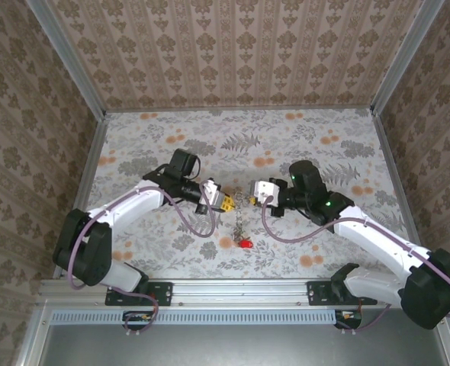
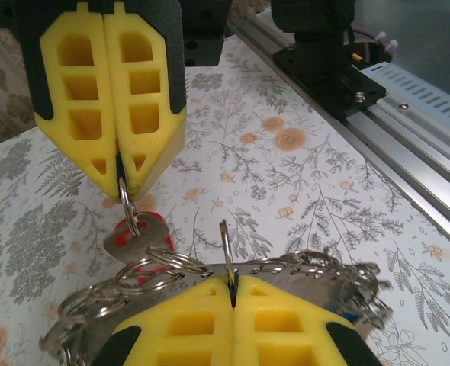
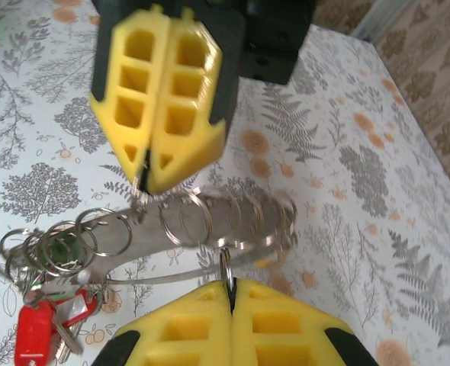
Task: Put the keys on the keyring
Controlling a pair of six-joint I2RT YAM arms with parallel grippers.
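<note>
The left gripper (image 1: 226, 203) and the right gripper (image 1: 257, 197) meet tip to tip above the middle of the desk (image 1: 171, 137), with the keyring (image 3: 145, 236) slung between them. Each gripper is pressed together on thin metal. From the right wrist, the right gripper pinches one of the small rings (image 3: 226, 267) edge-up, just under the loop. The left gripper nips another small ring at the loop's upper side.

The keyring's long axis runs crosswise to the line between the grippers, so neither arm is nearer; both are already in contact. It lies just beyond the right fingertips and just below the left ones, with many small rings bunched along it. The keys (image 3: 38, 332) dangle in a cluster from one end, toward the near edge of the desk. One has a red head and one a green (whether the red one touches the desk cannot be told).

Any threading likely has to travel along that cross-wise axis, so the loop would need to be held taut and level.
</note>
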